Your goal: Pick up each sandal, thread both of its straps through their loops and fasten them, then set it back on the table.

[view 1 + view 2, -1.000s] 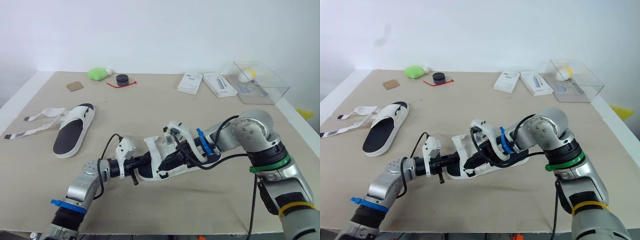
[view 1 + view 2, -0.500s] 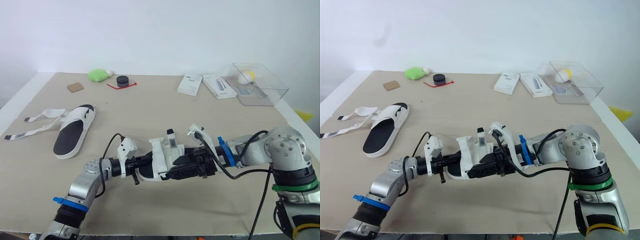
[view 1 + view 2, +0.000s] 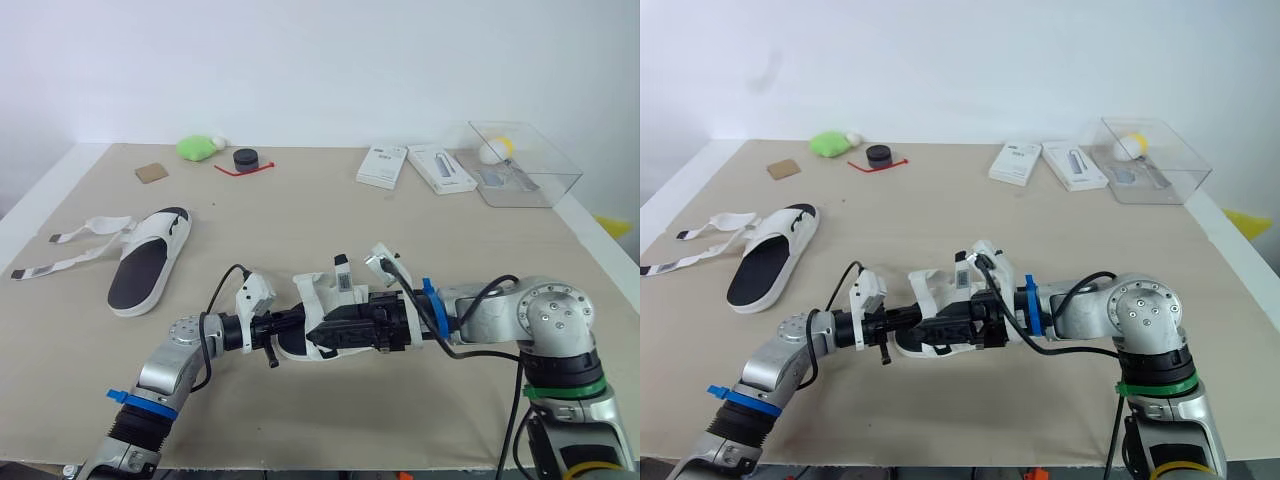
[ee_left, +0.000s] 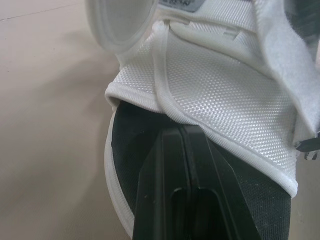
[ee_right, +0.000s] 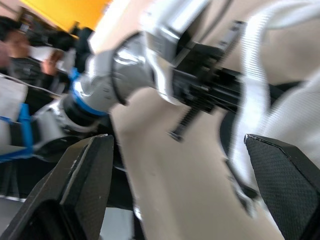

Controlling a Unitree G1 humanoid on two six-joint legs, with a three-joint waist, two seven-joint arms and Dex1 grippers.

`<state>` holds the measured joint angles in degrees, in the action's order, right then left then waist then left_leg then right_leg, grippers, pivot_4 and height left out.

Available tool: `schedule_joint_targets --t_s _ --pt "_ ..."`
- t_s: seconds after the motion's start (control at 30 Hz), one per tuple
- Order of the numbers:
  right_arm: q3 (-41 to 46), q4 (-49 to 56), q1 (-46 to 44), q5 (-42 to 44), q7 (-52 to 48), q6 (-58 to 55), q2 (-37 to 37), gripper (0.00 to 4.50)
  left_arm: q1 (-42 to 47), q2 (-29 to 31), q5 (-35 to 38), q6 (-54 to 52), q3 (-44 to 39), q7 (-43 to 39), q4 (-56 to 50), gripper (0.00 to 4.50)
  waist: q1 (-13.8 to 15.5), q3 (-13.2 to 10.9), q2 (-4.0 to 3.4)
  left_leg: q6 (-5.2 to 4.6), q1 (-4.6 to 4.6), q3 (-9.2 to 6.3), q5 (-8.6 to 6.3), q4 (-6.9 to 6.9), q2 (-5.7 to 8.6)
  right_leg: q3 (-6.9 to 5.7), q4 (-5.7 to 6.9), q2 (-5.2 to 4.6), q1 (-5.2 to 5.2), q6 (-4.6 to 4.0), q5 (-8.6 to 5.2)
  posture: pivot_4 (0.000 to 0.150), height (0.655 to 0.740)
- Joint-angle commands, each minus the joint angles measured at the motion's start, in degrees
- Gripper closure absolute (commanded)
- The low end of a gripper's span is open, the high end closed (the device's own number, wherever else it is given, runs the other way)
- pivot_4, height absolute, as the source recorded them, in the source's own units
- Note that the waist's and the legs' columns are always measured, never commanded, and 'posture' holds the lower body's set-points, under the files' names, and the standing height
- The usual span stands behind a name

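At the front of the table [image 3: 400,230], one sandal [image 3: 318,305] sits between the grippers, apparently unfinished. The left gripper [image 4: 185,137] is pinched shut inside it, and the right gripper [image 5: 177,147] is spread wide near a strap [image 5: 250,75]. The other sandal [image 3: 140,268] lies unfastened.

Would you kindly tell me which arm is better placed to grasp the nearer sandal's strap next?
Right, probably: the right gripper is open by the sandal and its strap, while the left gripper, shut, sits tucked under the upper.

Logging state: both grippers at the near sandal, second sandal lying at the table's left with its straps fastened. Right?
Not quite: the left eye view shows the second sandal with its straps unfastened, spread loose on the table. Rest holds.
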<state>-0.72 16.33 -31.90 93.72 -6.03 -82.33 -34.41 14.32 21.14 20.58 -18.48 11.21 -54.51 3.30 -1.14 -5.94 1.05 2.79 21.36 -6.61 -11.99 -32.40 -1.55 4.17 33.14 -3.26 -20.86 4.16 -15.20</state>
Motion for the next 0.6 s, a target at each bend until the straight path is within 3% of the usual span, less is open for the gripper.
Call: schedule_joint_targets --t_s 0.03,0.1,0.3,0.6 --pt "0.88 3.46 -0.24 9.03 -2.3 3.48 -3.78 0.03 -2.27 0.65 -2.81 -1.92 2.07 0.78 3.38 4.5 0.02 -0.01 0.11 -0.01 -0.02 -0.01 0.01 0.0 0.0 0.0 0.02 0.0 0.01 0.0 0.0 0.15 0.74" --pt "-0.68 3.7 -0.01 12.71 -2.54 4.54 -6.49 0.03 -2.26 0.66 -2.83 -1.86 2.03 0.79 3.39 4.5 0.02 -0.02 0.12 -0.02 -0.01 -0.01 0.01 -0.01 0.0 -0.01 0.02 0.0 0.01 0.0 0.0 0.15 0.74" --pt "-9.19 5.06 3.02 11.23 -0.61 2.53 -14.74 0.03 -2.38 0.64 -2.84 -1.82 2.09 0.8 3.28 4.5 0.02 -0.05 0.23 -0.01 0.0 0.01 0.0 -0.01 -0.01 -0.01 -0.04 -0.05 -0.01 -0.05 -0.03 0.15 0.74" --pt "-14.37 -0.04 3.65 3.31 6.12 5.64 -11.29 0.03 -2.33 0.7 -2.87 -1.82 2.14 0.73 3.29 4.5 0.02 -0.12 0.26 0.02 -0.02 0.08 -0.01 -0.02 -0.01 -0.02 -0.13 -0.13 -0.13 -0.06 -0.05 0.15 0.74"
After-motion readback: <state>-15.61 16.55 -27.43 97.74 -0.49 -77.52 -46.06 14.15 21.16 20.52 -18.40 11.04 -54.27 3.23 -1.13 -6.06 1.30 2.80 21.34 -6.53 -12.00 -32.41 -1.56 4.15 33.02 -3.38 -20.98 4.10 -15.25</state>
